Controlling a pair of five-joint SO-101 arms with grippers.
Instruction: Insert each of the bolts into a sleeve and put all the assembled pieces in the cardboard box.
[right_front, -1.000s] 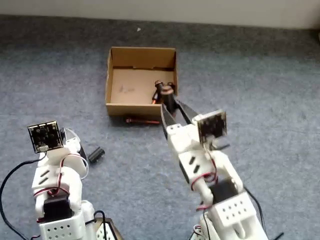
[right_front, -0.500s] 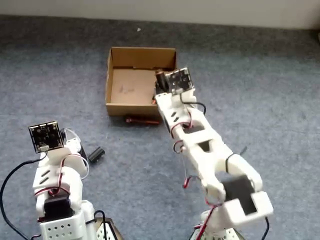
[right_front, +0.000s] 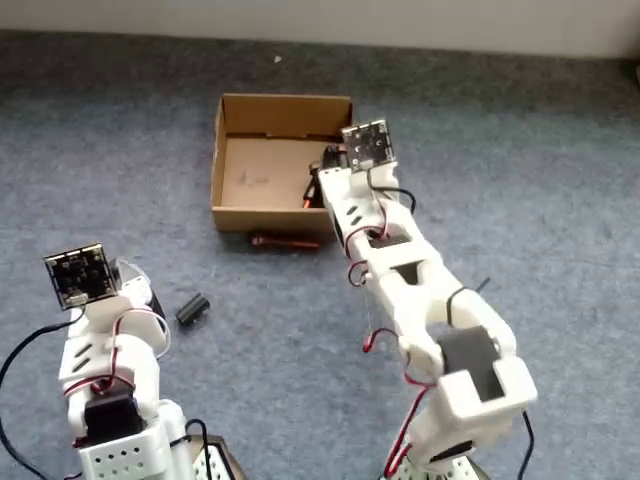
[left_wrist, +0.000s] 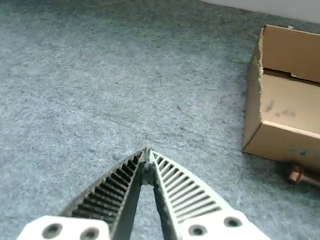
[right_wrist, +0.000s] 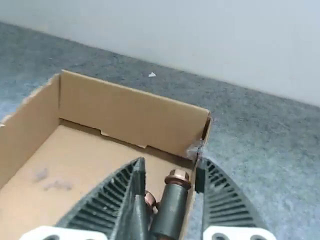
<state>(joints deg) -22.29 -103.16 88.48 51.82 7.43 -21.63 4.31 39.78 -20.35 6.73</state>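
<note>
— How is the right arm (right_front: 400, 280) posed?
— It is stretched long toward the far edge of the carpet (right_front: 520, 200), with its wrist over the right wall of the cardboard box (right_front: 265, 217). The right gripper (right_wrist: 171, 162) points down into the box's far right corner.
— And its claw?
— It is partly open. An assembled piece (right_wrist: 172, 200), a copper bolt in a dark sleeve, lies between the jaws inside the box. It sits close to one finger, with a clear gap to the other. A second copper bolt head (right_wrist: 149, 200) shows just beside it.
— The left arm (right_front: 105, 350)?
— It is folded back at the near left corner of the carpet and aimed low across it. The left gripper (left_wrist: 146, 155) is closed, its tips meeting on nothing.
— What else lies out?
— A loose bolt (right_front: 283, 241) lies on the carpet along the box's near wall. An empty sleeve (right_front: 192, 308) lies nearer the left arm, well apart from the box.
</note>
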